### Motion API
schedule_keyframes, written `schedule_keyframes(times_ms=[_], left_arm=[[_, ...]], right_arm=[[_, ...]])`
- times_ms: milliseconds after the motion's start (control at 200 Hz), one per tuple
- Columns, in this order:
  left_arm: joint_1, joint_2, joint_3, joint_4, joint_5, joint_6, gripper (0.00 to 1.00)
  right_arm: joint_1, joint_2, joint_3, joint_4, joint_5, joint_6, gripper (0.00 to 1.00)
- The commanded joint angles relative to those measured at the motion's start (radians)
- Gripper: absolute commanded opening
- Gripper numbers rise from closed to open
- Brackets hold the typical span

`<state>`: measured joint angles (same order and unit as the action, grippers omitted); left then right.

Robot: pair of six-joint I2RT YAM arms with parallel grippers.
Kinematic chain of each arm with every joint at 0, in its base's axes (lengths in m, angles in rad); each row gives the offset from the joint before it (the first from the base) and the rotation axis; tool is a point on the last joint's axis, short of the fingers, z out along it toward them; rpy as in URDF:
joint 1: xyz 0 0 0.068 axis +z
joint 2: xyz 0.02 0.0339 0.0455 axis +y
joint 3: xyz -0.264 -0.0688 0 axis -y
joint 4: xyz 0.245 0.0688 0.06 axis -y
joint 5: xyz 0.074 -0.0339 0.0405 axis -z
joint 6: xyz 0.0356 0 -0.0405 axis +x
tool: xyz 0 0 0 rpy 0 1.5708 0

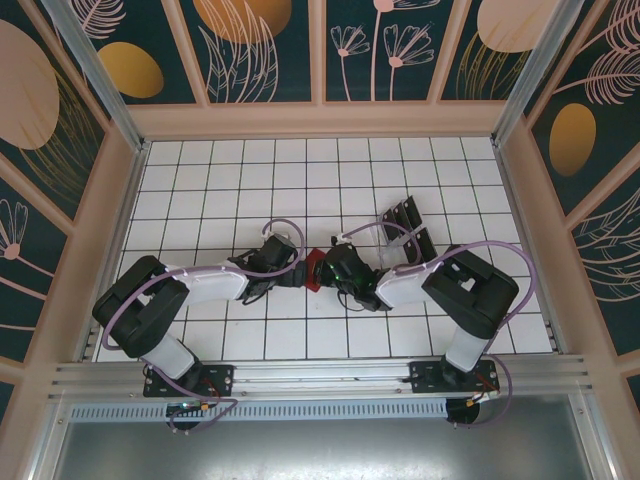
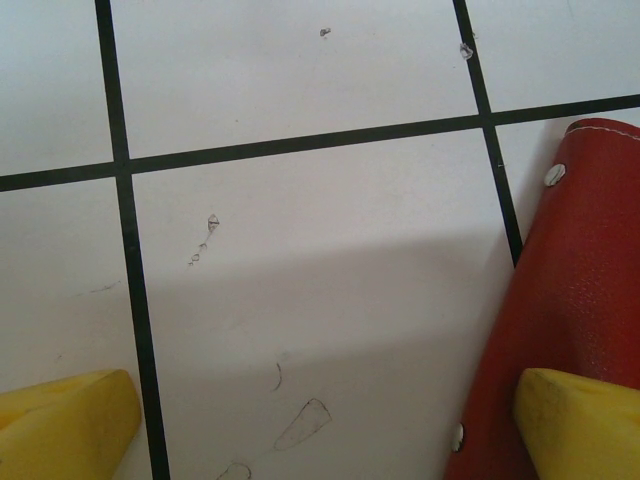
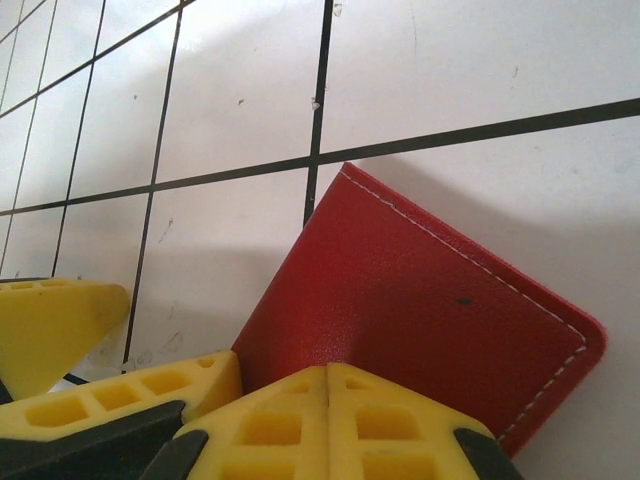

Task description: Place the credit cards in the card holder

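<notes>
Two grippers are brought together near the middle of the white tiled table [image 1: 220, 180], with the red card holder [image 1: 314, 278] lying between them. In the top view, the left gripper [image 1: 296, 268] is seen reaching in from the left and the right gripper [image 1: 324, 262] from the right, both low over the holder.

In the left wrist view, the left gripper [image 2: 320, 430] is held wide open. One yellow fingertip [image 2: 60, 425] is placed over bare tile. The other is set at the card holder [image 2: 580, 270], whose stitched red cover runs up the right edge of the picture beside a black grid line. Nothing is clasped between these fingers.

In the right wrist view, the right gripper [image 3: 327, 400] is closed, its two yellow fingers [image 3: 400, 425] pressed flat against each other. They are placed at the near edge of the card holder [image 3: 420, 300], which spreads away from them with a rounded corner at the right and a shadow cast on the table beyond it. Whether a flap is pinched between the fingertips cannot be told.

The credit cards [image 1: 404, 216] are seen as dark rectangles standing tilted behind and to the right of the right gripper, well apart from the holder. What they stand in cannot be made out.
</notes>
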<state>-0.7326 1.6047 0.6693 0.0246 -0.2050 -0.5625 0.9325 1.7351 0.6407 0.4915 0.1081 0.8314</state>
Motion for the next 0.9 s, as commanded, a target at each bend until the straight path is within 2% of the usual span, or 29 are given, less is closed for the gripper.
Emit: schedule_keyframes(times_ms=[0,95,175,415,550,726,896], left_arm=[[0.009,0.088,-0.021,-0.022,0.028,-0.011,0.98],[0.01,0.09,-0.016,-0.025,0.026,-0.013,0.99],[0.01,0.087,-0.011,-0.027,0.026,-0.019,0.99],[0.009,0.042,-0.011,-0.029,-0.001,-0.058,0.98],[0.009,-0.006,-0.003,-0.041,-0.05,-0.08,0.99],[0.017,-0.08,0.058,-0.089,-0.131,-0.07,0.99],[0.057,-0.147,0.1,-0.119,-0.139,-0.044,0.99]], right_arm=[[0.043,0.084,-0.054,-0.287,-0.084,0.025,0.0],[0.029,0.063,0.0,-0.311,-0.088,-0.002,0.0],[0.002,0.043,0.065,-0.331,-0.089,-0.035,0.06],[-0.082,-0.044,0.244,-0.398,-0.153,-0.109,0.35],[-0.112,-0.119,0.281,-0.443,-0.131,-0.125,0.47],[-0.157,-0.236,0.281,-0.5,-0.098,-0.141,0.55],[-0.18,-0.345,0.259,-0.545,-0.074,-0.153,0.58]])
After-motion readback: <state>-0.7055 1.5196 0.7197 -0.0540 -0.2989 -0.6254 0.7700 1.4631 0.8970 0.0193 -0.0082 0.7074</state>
